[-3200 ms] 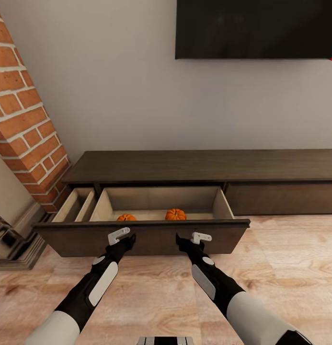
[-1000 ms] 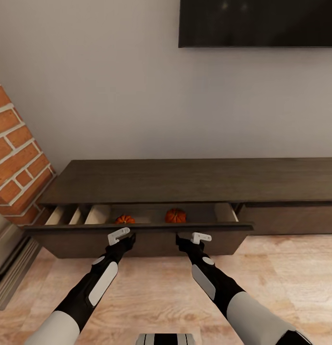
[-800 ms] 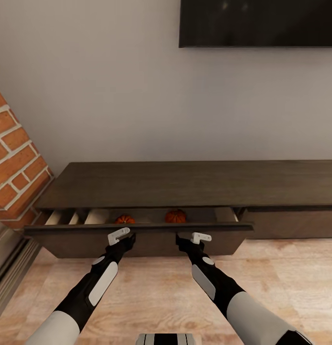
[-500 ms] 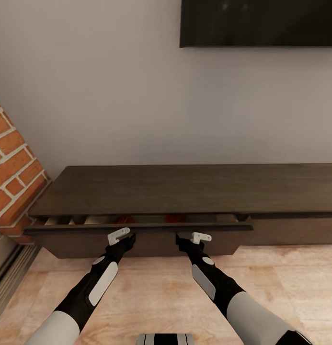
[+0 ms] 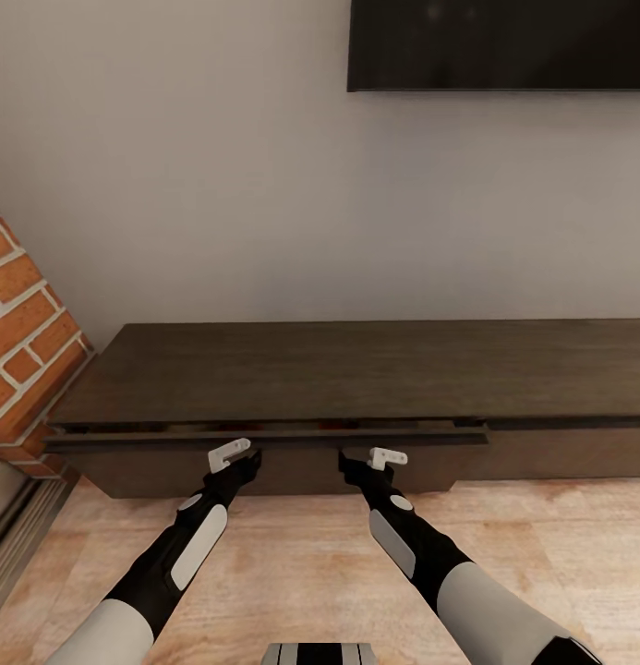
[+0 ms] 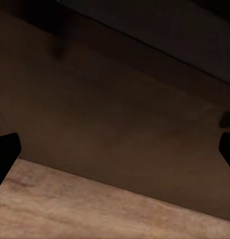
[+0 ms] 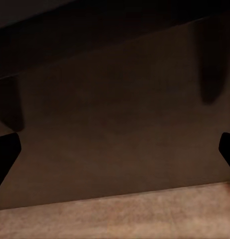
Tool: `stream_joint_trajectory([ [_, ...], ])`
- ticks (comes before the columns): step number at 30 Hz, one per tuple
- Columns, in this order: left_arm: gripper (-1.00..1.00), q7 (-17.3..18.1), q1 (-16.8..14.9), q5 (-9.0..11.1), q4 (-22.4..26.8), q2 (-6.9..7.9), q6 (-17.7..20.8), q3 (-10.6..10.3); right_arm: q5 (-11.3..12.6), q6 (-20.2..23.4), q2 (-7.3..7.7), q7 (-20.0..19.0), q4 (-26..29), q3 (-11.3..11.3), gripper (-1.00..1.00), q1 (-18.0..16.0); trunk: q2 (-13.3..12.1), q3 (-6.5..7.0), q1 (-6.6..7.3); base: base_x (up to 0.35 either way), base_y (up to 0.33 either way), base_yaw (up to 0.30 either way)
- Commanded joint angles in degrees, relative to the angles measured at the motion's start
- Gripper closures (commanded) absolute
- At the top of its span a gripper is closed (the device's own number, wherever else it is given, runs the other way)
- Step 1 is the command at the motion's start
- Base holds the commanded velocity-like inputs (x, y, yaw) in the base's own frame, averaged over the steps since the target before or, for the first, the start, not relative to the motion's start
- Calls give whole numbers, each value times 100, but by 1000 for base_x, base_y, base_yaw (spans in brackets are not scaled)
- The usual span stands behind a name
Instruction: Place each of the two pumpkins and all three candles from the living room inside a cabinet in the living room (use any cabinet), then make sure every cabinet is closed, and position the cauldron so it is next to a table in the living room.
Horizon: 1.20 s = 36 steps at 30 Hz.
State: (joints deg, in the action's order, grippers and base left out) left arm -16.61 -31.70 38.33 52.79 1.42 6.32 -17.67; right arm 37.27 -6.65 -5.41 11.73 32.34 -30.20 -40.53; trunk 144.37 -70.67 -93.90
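The long dark-brown cabinet runs along the wall. Its left drawer front is pushed in almost flush, leaving only a thin dark slit under the top. The pumpkins are hidden inside that drawer. Candles and cauldron are out of view. My left gripper and right gripper both rest against the drawer front, side by side. In the wrist views the left gripper and right gripper are open, black fingertips spread wide, with the brown drawer panel close ahead and nothing between them.
A red brick column stands at the left with a grey hearth base below it. A black wall screen hangs above the cabinet. Pale wood floor lies under my arms.
The drawer has slid in from wide open to nearly shut with both grippers against its front. The pumpkins have gone out of sight. The view has moved closer to the cabinet.
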Motion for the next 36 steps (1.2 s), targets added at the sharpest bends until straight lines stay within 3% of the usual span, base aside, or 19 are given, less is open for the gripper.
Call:
stream_joint_trajectory([
  [1, -100, -47, -3, 41, 12, 8, 14, -26, 53, -40, 5, 39, 0, -42, -100, -7, 2, -4, 1, 0, 0, 0],
  [25, -100, -53, -3, 52, 12, 8, 13, -28, 53, -38, 5, 39, 0, -40, -100, -7, 2, -4, 1, 63, 5, 0],
  [36, -100, -45, -3, 43, 12, 8, 19, -26, 53, -39, 5, 39, 0, -39, -100, -7, 2, -4, 1, -214, 0, 0],
])
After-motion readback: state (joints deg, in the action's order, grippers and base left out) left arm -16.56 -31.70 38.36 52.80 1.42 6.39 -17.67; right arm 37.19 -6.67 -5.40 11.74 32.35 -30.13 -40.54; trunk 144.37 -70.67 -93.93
